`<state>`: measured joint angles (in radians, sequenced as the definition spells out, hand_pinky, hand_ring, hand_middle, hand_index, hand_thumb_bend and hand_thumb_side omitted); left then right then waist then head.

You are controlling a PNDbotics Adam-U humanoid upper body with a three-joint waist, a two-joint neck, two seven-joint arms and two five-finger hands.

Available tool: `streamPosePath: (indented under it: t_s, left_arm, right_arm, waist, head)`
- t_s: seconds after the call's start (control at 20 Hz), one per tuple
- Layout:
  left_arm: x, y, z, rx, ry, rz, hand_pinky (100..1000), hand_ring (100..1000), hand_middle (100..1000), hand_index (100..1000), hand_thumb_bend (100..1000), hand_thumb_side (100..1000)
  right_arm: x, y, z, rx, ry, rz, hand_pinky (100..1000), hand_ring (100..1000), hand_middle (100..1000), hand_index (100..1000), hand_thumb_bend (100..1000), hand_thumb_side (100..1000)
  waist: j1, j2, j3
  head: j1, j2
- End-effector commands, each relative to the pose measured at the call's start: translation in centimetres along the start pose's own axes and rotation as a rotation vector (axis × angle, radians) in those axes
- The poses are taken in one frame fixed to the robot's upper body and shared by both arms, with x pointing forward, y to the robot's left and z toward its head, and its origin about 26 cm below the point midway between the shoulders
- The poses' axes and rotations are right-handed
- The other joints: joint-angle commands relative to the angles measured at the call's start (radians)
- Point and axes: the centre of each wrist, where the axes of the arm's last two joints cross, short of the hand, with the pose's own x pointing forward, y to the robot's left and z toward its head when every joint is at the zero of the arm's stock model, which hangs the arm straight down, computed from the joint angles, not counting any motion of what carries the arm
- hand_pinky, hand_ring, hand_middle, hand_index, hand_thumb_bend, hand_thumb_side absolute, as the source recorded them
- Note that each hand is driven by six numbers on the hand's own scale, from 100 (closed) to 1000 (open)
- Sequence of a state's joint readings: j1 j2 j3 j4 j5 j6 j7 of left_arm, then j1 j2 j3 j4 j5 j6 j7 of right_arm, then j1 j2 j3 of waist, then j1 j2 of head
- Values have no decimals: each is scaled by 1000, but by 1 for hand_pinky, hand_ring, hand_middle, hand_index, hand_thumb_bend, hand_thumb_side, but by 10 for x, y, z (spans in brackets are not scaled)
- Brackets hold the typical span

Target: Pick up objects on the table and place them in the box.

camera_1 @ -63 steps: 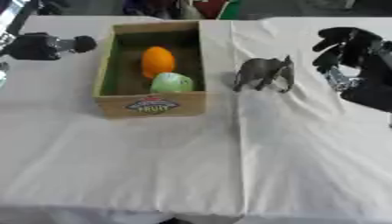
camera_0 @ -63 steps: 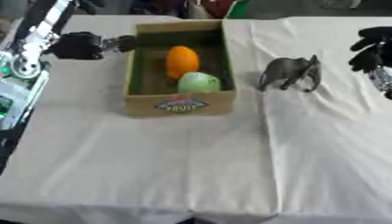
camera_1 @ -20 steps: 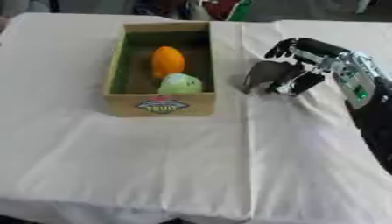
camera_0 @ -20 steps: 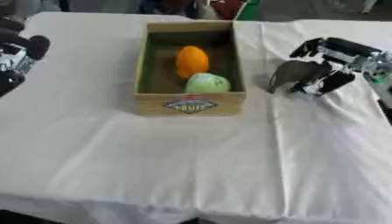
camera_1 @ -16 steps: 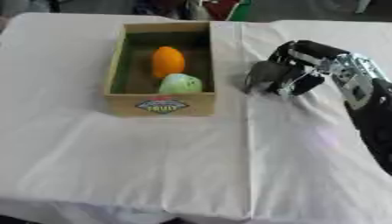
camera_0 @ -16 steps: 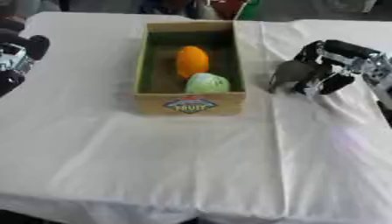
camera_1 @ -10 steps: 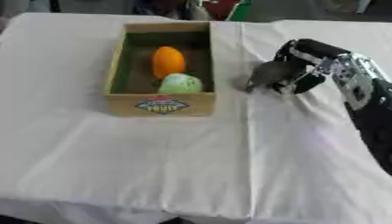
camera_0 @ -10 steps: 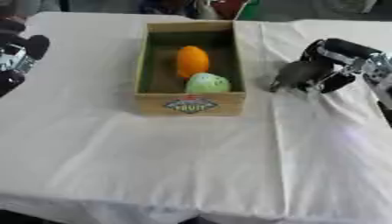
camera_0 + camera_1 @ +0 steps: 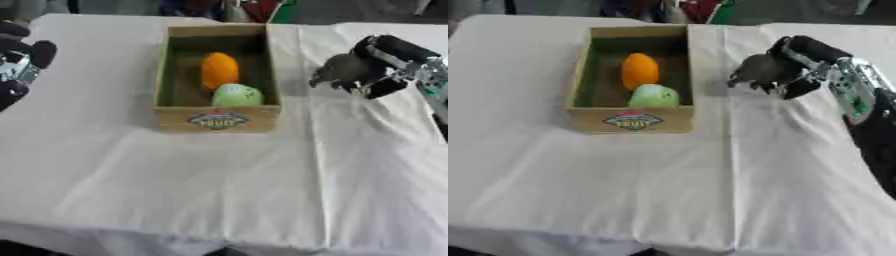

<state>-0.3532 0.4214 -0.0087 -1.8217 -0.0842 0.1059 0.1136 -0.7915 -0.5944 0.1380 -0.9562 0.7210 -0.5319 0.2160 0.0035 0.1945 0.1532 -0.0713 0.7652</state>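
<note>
Grey elephant figure (image 9: 754, 70), gripped by right hand (image 9: 798, 65)

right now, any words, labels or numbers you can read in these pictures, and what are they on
Label on the front wall of the box: an oval badge with lettering, too blurred to read.
Nothing else carries readable text: none on the orange fruit, the green fruit, the grey toy or the right hand.

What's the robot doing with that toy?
The robot's right hand has its fingers curled round a small grey toy elephant, to the right of the cardboard box. An orange fruit and a pale green fruit already lie inside. The left hand waits at the table's left edge.
</note>
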Motion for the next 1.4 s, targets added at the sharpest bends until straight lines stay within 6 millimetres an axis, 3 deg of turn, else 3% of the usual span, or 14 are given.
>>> streamPosePath:
  t_s: [0.05, 0.4, 0.65, 0.95, 1.4]
  left_arm:
    - [4, 6, -3, 0, -18, -7, 578, 590, 624, 820, 755, 563]
    - [3, 3, -3, -20, -18, -3, 586, 590, 624, 821, 711, 568]
    - [5, -3, -4, -46, -27, 12, 581, 590, 624, 820, 701, 569]
    - [11, -9, -7, -56, -54, 30, 580, 590, 623, 819, 702, 567]
    - [30, -13, -11, -69, -129, 52, 579, 590, 623, 819, 704, 565]
  right_arm:
    - [4, -39, 1, -74, -40, 31, 430, 368, 369, 487, 250, 100]
    - [40, -87, -19, -164, -201, 37, 436, 372, 374, 492, 258, 100]
    - [69, -108, -43, -191, -301, 37, 442, 378, 379, 497, 261, 100]
    - [93, -104, -74, -177, -369, 18, 442, 380, 380, 498, 247, 100]
    - [129, -74, -115, -111, -449, 8, 459, 397, 396, 517, 244, 100]
  waist:
    - [-1, -23, -2]
    - [-10, -34, -1]
    - [-17, -40, 10]
    - [-13, -39, 33]
    - [-1, -31, 79]
  head:
    - [4, 5]
    - [5, 5]
    - [-6, 5]
    - [-31, 5]
    - [-75, 5]
